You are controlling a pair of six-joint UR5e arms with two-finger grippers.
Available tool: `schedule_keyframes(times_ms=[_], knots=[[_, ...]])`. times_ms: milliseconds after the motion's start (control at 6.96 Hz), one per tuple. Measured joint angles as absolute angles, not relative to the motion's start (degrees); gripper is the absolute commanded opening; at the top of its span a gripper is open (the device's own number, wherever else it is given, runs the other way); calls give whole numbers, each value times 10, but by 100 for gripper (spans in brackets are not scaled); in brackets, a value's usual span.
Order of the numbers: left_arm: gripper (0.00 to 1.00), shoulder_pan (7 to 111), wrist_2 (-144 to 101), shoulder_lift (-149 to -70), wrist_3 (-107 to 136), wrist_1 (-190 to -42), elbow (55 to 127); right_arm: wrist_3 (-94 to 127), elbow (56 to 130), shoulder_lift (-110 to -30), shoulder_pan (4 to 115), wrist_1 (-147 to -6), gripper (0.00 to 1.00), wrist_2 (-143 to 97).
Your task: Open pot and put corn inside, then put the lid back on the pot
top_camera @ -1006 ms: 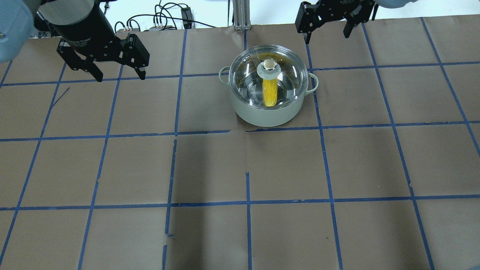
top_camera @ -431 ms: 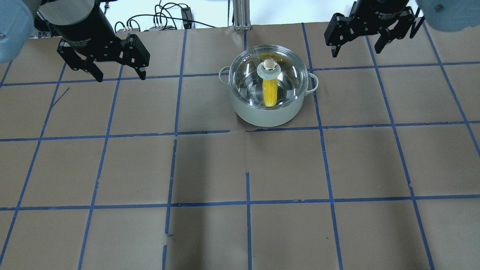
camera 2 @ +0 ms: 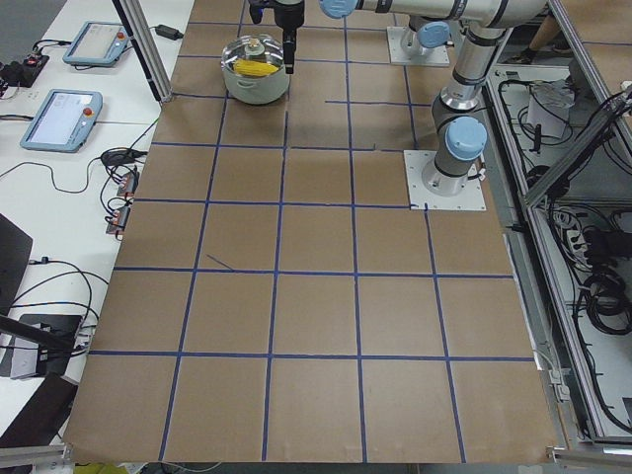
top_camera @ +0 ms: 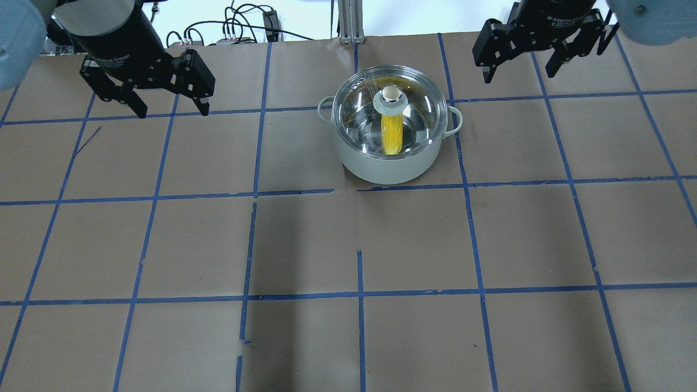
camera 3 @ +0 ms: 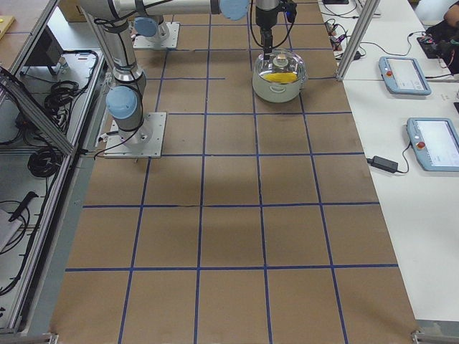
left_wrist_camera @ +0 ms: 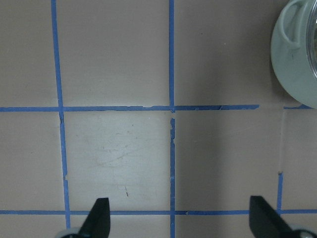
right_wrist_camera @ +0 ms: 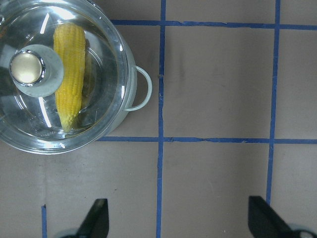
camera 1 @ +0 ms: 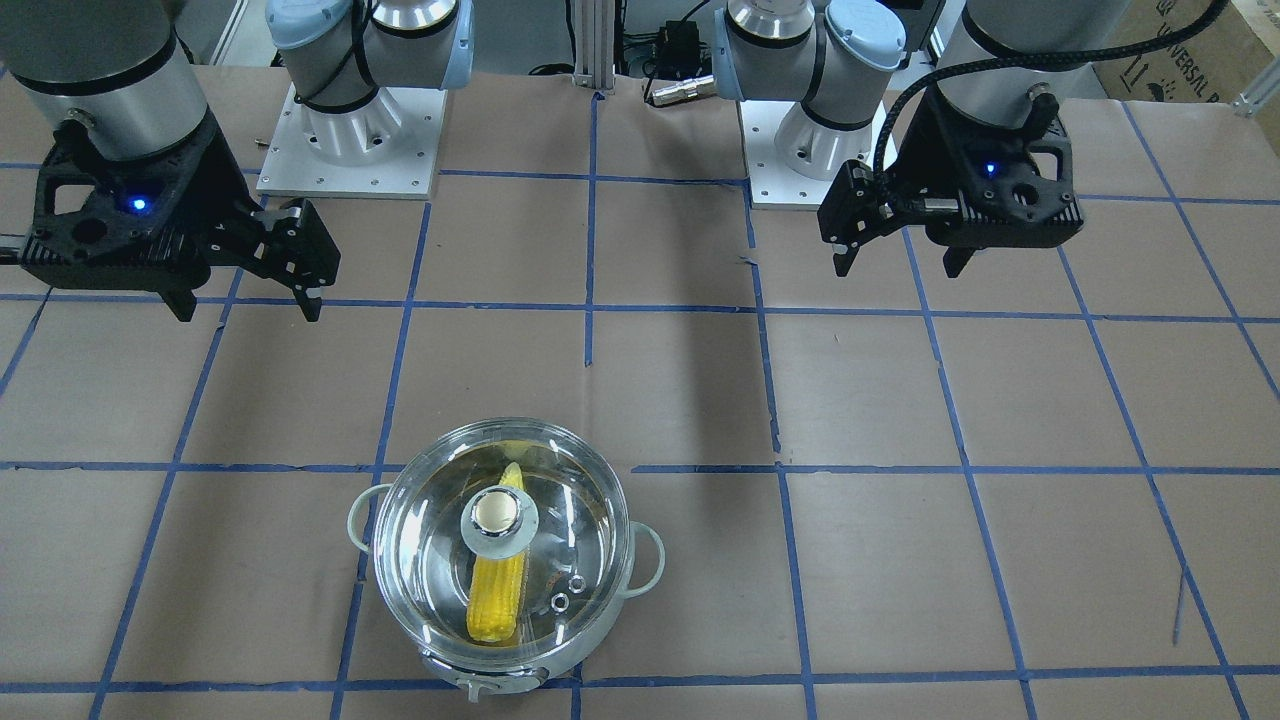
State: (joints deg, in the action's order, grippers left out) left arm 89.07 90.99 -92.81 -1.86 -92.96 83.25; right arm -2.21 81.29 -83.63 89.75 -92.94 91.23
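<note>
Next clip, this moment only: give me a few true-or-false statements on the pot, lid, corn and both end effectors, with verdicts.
1. The lid sits on the pot. True.
2. The corn lies outside the pot. False: it lies inside the pot and shows through the glass lid.
3. The right end effector is shut on the lid's knob. False: it is open, holds nothing, and is apart from the pot on its own side.
4. The left end effector is open and empty, away from the pot. True.
</note>
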Motion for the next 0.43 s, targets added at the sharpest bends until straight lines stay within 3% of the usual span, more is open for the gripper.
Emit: schedule_keyframes(times_ms=[431], knots=[[100,888,910,-928,-55,-930,831,-21,811,-837,900,-933,100,913]])
